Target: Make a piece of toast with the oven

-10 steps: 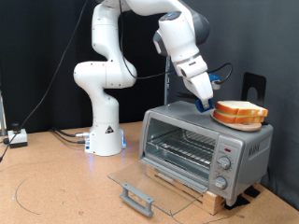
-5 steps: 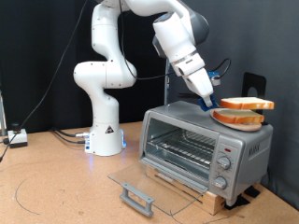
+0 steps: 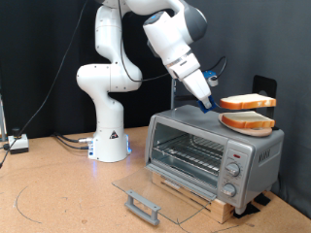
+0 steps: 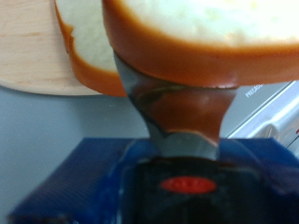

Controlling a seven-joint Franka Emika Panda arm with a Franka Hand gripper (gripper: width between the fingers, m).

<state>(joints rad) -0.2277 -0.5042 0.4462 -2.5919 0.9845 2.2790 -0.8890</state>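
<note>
arm: angled down over oven (image 3: 209, 150); jaws (image 3: 216, 103): clamped on spatula under piece of toast (image 3: 247, 101), lifted above second slice (image 3: 248, 121)

wall (image 3: 39, 49): dark | tabletop (image 3: 58, 184): brown wood | light: even

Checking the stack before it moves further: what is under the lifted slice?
Under the lifted slice, held by the tool, the second slice lies on a wooden board atop the oven. The slice hides most of the board.

Wrist view: held piece of toast (image 4: 201, 37) cut off at top and right frame edges. Spatula tip hidden under its crust; second slice (image 4: 89, 42) cut off at top.
</note>
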